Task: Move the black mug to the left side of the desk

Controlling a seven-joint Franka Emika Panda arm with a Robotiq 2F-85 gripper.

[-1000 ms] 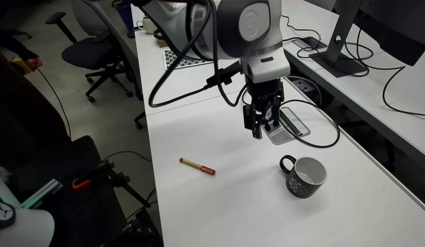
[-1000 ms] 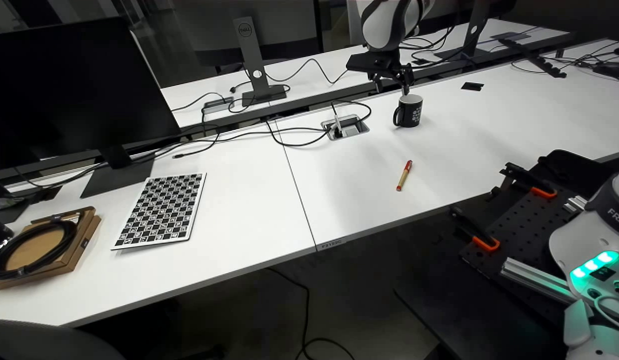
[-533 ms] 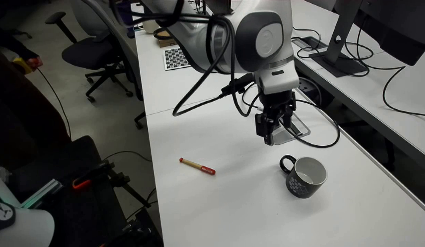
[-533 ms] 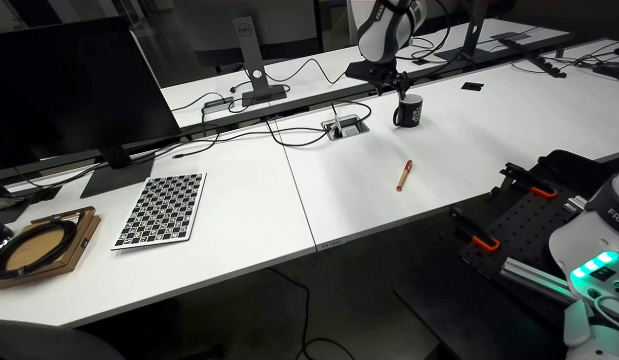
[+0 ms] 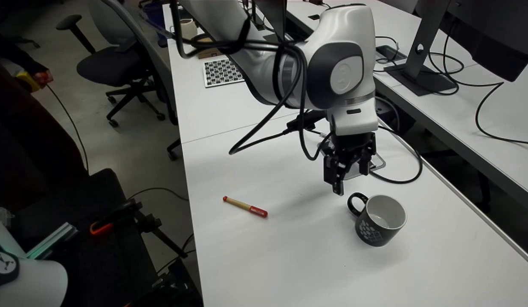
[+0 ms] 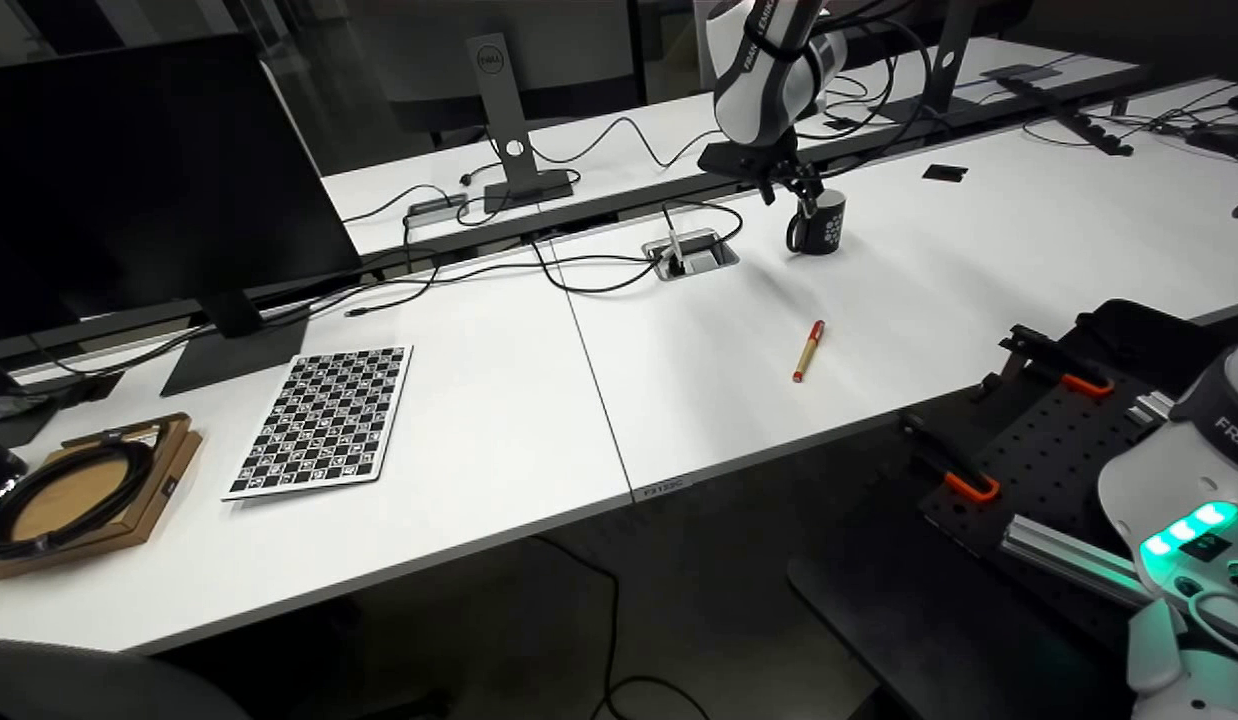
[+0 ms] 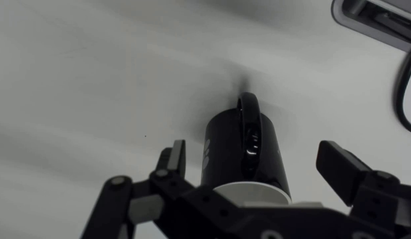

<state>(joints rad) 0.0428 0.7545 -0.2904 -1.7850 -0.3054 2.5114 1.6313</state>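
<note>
The black mug stands upright on the white desk, its handle on the side facing my gripper. It also shows in an exterior view, its top left partly covered by a finger. In the wrist view the mug lies between the fingers in the picture, handle up, with a pale interior; the gripper body hides part of its rim. My gripper is open and empty, above the desk just off the handle side. In the wrist view the open gripper shows space on both sides of the mug.
A red and tan pen lies on the desk. A metallic cable-port box with black cables sits beyond the mug's handle side. A checkered board, a monitor and a cardboard box with coiled cable are farther along.
My gripper has moved down and closer to the mug, away from above the cable-port box. It stays open. The mug and pen have not moved.
</note>
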